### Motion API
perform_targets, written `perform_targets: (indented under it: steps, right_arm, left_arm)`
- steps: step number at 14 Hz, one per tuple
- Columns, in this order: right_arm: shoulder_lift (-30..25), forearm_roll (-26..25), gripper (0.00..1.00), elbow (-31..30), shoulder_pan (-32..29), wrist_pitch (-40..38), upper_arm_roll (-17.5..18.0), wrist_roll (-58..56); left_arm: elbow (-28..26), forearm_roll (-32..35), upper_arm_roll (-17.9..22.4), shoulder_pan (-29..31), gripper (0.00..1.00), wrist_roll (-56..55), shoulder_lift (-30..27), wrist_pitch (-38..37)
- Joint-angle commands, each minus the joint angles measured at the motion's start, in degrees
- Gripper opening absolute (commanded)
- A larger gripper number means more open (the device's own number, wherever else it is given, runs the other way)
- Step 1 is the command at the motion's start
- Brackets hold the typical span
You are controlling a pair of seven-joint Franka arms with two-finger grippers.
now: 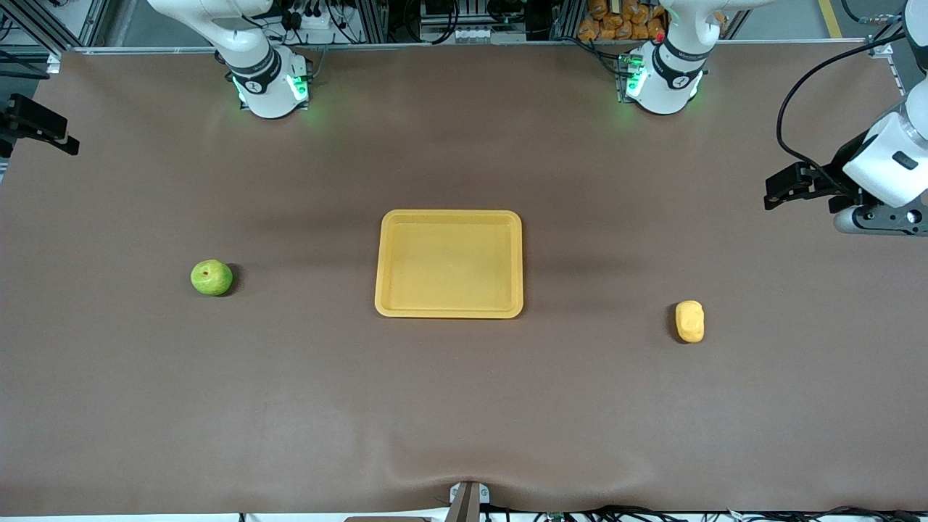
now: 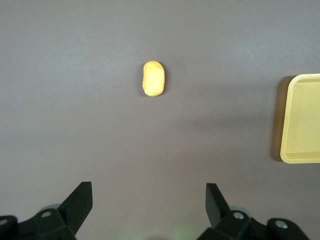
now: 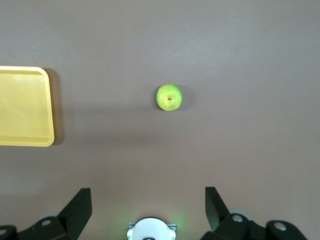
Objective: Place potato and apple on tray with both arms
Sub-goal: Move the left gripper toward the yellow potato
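Note:
The yellow tray lies in the middle of the brown table, with nothing on it. The green apple rests toward the right arm's end, and the right wrist view shows this apple apart from the tray. The yellow-orange potato lies toward the left arm's end, a little nearer the front camera than the tray. The left wrist view shows the potato and a corner of the tray. My left gripper hangs high and open. My right gripper hangs high and open, holding nothing.
The left arm's base and the right arm's base stand along the table's back edge. The right arm's base shows between the right fingers. Orange packets lie off the table. A small metal bracket sits at the front edge.

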Motion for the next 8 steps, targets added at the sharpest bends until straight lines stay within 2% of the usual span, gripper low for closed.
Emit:
perform_targets:
  steps: [1,8]
  right_arm:
    - [-0.86,0.23,1.0,-0.17,0.41,-0.46,-0.46,0.65]
    - [-0.77,0.06,1.0,-0.08,0.32,-0.37,-0.46,0.38]
  left_arm:
    - [-0.28,-0.59,-0.1,0.28,1.0,0.28,-0.1,0.3]
    - [-2.13,-0.15,-0.01,0.28,1.0,-0.42,1.12,-0.23]
